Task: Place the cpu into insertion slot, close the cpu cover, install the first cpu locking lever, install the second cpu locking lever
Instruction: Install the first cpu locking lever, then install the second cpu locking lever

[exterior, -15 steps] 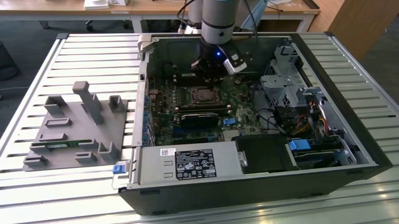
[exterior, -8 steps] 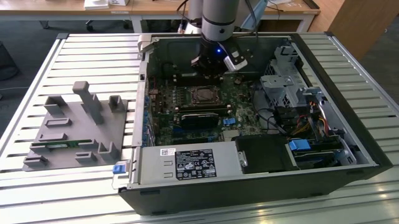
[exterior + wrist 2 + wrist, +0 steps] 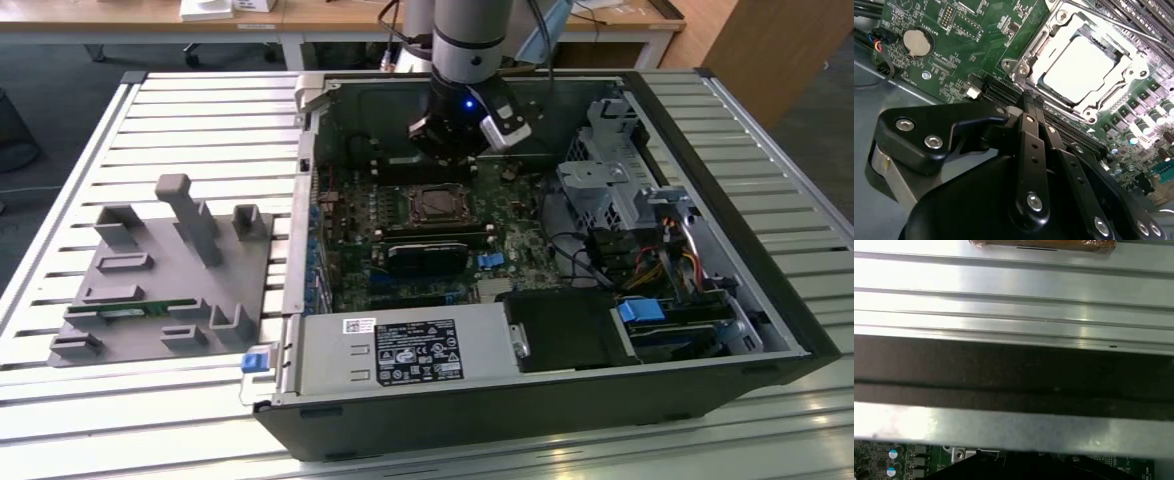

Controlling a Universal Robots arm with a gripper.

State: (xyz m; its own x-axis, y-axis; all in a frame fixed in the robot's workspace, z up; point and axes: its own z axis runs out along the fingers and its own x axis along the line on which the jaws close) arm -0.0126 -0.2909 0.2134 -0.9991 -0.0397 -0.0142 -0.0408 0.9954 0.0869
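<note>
Sitting in the socket (image 3: pixel 1081 70) at the upper right of the second wrist view: the chip (image 3: pixel 1081 67), pale silver top up, framed by the metal cover (image 3: pixel 1026 52), which lies flat around it. Seen in the exterior view as a small dark square (image 3: pixel 437 204) near the middle of the frame, on the green board (image 3: pixel 527 240) inside the open computer case (image 3: pixel 747 300).

Just below the socket in the second wrist view, reaching up from the lower half of the frame: the gripper (image 3: pixel 1031 107), black fingers (image 3: pixel 1029 145) pressed together, empty, tips close to the cover's lower-left corner, contact unclear. In the exterior view, hanging above the socket at upper centre, gripper (image 3: pixel 454 140) under the grey arm (image 3: pixel 467 35).

Round coin battery (image 3: pixel 917 41) at upper left of the second wrist view, on the board. Grey fixture block (image 3: pixel 167 275) with upright posts at the exterior view's left, on the slatted table (image 3: pixel 200 110), close beside the case. Blue clips (image 3: pixel 641 310) toward lower right inside the case.
</note>
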